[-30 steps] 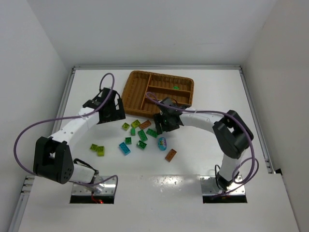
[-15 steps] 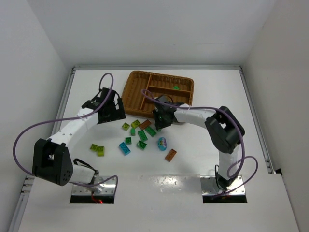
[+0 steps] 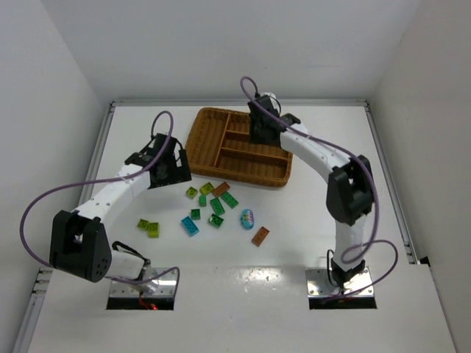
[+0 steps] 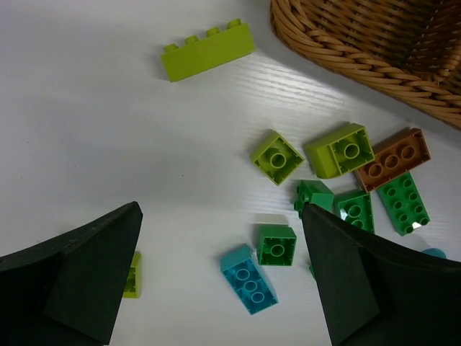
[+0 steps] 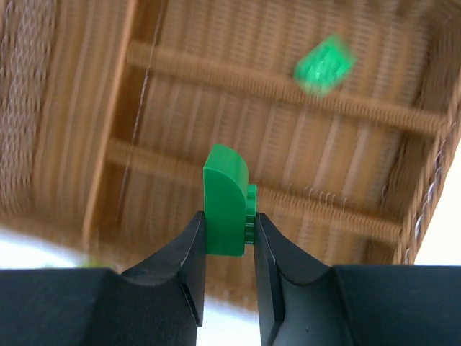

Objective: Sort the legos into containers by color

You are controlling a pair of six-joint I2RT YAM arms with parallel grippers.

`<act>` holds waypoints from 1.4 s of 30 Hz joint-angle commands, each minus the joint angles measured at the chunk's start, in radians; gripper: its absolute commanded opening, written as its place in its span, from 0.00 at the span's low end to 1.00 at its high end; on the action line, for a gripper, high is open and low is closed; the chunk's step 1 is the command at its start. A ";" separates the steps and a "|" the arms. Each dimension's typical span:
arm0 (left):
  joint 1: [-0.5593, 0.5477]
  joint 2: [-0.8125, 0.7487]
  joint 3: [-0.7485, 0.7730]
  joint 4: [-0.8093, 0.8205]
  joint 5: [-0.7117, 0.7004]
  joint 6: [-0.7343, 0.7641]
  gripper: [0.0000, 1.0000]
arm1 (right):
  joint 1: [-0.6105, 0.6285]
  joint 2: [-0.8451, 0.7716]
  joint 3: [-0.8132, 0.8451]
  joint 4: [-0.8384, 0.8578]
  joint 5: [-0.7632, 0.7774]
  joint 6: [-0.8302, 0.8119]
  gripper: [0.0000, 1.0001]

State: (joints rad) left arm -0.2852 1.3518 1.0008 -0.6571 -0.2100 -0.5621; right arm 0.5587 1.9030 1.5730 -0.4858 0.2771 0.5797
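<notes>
My right gripper (image 3: 262, 138) hangs over the wicker tray (image 3: 213, 123), shut on a dark green lego (image 5: 226, 209) that stands upright between its fingers (image 5: 189, 267). Below it lie the tray's slots, and one holds another green lego (image 5: 324, 66). The other legos lie loose on the table in front of the tray: lime (image 3: 207, 188), brown (image 3: 221, 189), green (image 3: 217, 206) and teal (image 3: 190, 226). My left gripper (image 3: 175, 170) hovers open at the pile's left end, with a teal lego (image 4: 249, 279) and a green lego (image 4: 276, 244) on the table below its jaws.
A pale blue patterned egg (image 3: 247, 218) lies among the bricks. Two lime bricks (image 3: 148, 227) sit apart at the left and a brown one (image 3: 260, 235) at the right. A long lime brick (image 4: 207, 50) lies near the tray's rim (image 4: 338, 45).
The right gripper has shut on a green lego at the pile and carried it up and back, over the tray. The left arm has not moved.
</notes>
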 commanded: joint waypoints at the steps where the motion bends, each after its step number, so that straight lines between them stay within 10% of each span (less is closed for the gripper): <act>1: 0.011 0.009 0.027 0.008 -0.008 -0.009 1.00 | -0.071 0.155 0.215 -0.091 0.047 0.017 0.14; 10: 0.011 0.027 0.045 0.008 0.001 0.001 1.00 | -0.189 0.430 0.542 -0.119 -0.070 0.035 0.20; 15: 0.011 0.046 0.045 0.008 0.001 0.001 1.00 | -0.200 0.450 0.588 -0.109 -0.046 0.045 0.67; 24: 0.011 -0.006 0.016 0.008 -0.008 0.010 1.00 | -0.080 -0.046 -0.021 0.021 0.002 0.058 0.55; 30: 0.011 -0.065 -0.031 0.008 0.011 0.001 1.00 | 0.142 -0.366 -0.456 0.009 -0.062 0.103 0.80; 42: 0.011 -0.126 -0.102 0.008 0.011 -0.028 1.00 | 0.362 -0.259 -0.581 0.058 -0.066 0.201 0.87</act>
State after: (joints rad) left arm -0.2852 1.2514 0.9096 -0.6579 -0.2050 -0.5774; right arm 0.9146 1.5951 0.9524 -0.4747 0.1978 0.7414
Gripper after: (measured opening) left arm 1.000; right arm 0.880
